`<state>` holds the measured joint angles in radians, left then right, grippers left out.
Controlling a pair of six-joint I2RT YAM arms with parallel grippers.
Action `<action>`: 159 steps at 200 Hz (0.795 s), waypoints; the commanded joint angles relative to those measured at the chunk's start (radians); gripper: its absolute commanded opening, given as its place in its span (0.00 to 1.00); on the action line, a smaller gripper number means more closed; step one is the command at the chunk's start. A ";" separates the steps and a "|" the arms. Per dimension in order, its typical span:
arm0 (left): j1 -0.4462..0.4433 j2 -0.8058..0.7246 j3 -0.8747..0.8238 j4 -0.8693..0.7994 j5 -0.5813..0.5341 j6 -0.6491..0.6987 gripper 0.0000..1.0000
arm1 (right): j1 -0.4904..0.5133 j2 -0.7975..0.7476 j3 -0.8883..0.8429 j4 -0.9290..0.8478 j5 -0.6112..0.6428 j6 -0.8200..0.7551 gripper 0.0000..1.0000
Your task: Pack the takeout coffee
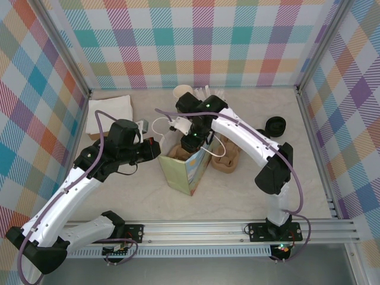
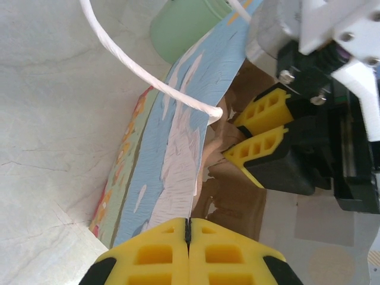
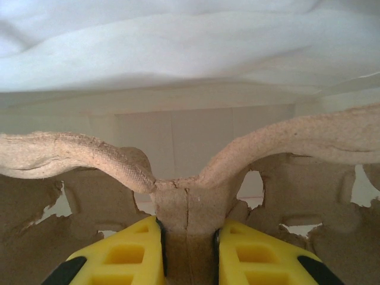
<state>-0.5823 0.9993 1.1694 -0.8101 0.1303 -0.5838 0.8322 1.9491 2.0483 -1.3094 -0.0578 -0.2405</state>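
Right gripper (image 3: pixel 189 240) is down inside the paper bag (image 1: pixel 189 172) mid-worktop, pinching the centre ridge of the pulp cup carrier (image 3: pixel 119 160). Left gripper (image 2: pixel 189 227) has its fingers pressed together on the bag's left rim. A mint-green cup (image 2: pixel 184 24) stands beyond, toward the far edge. Where the takeout coffee sits, I cannot tell.

The top camera looks down from above and behind the arm bases (image 1: pixel 270 228), taking in the whole table (image 1: pixel 314 190). The left wrist camera looks closely along the bag (image 2: pixel 166 148) rim. The right wrist camera faces into it, right against the tray (image 3: pixel 190 208). All 3 share bag and tray.
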 commanded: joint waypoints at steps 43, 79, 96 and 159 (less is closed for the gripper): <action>-0.014 0.011 0.006 0.003 -0.033 -0.007 0.02 | 0.008 -0.104 -0.054 0.056 -0.054 0.015 0.22; -0.014 0.011 0.012 0.012 -0.035 -0.006 0.02 | 0.009 -0.086 -0.068 0.022 -0.034 0.003 0.22; -0.014 0.009 0.012 0.021 -0.027 -0.001 0.02 | 0.012 -0.073 -0.073 0.011 -0.026 0.001 0.22; -0.014 -0.003 0.016 0.029 -0.023 0.007 0.02 | 0.021 -0.021 -0.077 -0.030 0.024 -0.006 0.22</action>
<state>-0.5823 1.0088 1.1694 -0.8101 0.1188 -0.5861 0.8433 1.9030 1.9858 -1.2755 -0.0505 -0.2371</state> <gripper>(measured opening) 0.040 0.220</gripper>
